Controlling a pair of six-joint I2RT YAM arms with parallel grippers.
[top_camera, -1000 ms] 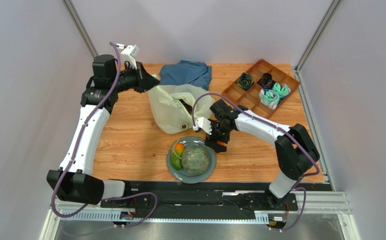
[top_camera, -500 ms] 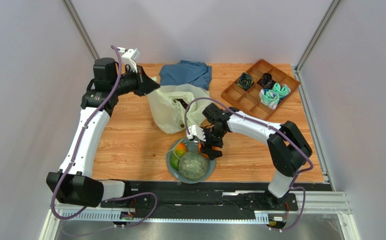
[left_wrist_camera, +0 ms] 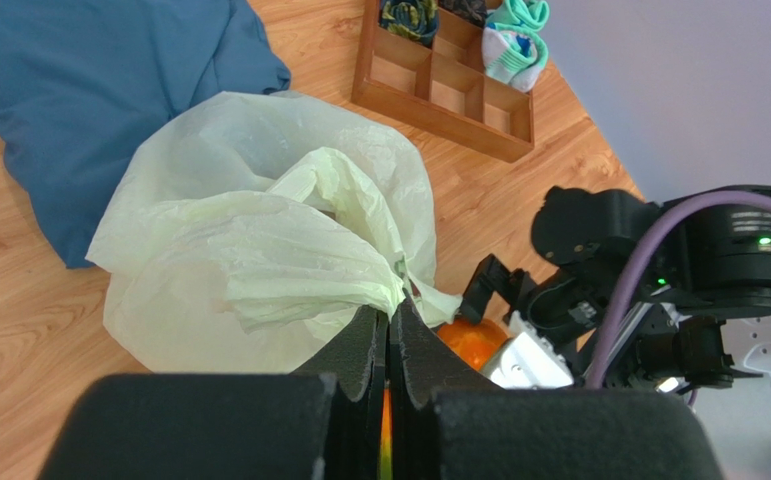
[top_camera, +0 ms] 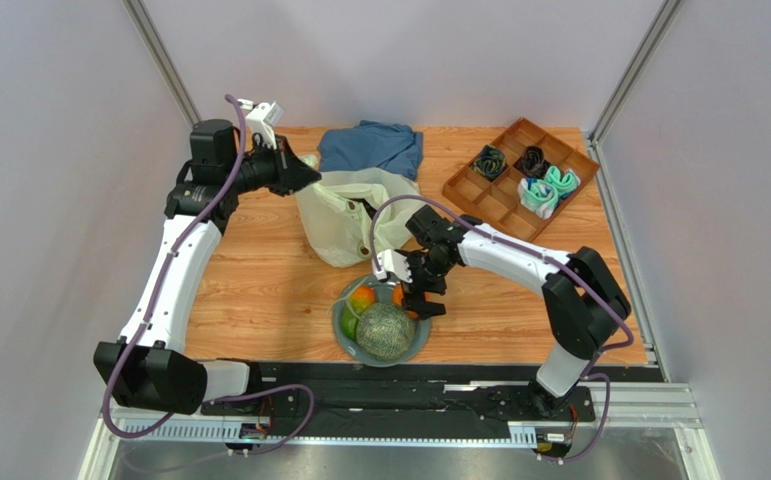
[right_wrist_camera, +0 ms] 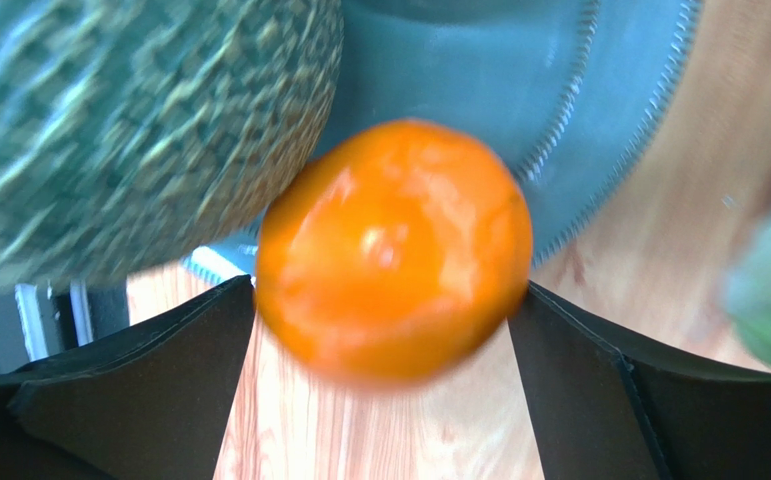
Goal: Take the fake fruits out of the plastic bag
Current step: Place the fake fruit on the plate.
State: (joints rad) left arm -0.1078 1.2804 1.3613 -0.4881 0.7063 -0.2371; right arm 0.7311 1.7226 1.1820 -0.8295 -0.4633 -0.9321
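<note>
Melon [top_camera: 386, 332] rests on plate [top_camera: 399, 361]; right gripper [right_wrist_camera: 387, 300] straddles an orange [right_wrist_camera: 394, 250], grip unclear; left gripper [left_wrist_camera: 389, 330] clamps plastic bag [left_wrist_camera: 249, 250], possibly not emptied.

From my seat the tabletop [top_camera: 259, 280] reads as wood-grain board with a light satin sheen. The plastic bag [left_wrist_camera: 259, 250] is thin translucent film, crumpled, faintly shiny along its folds. The orange [right_wrist_camera: 394, 250] is smooth glossy plastic (it carries a bright highlight), while the melon [right_wrist_camera: 129, 120] has a rough, netted, matt skin. The plate [right_wrist_camera: 499, 90] looks smooth and dull, possibly plastic, though that view is blurred. The blue cloth [left_wrist_camera: 79, 90] at the far edge is soft matt fabric. The tray [left_wrist_camera: 439, 100] in the far right corner is plain wood. The left gripper [left_wrist_camera: 389, 335] has matt black fingers [left_wrist_camera: 359, 350].
</note>
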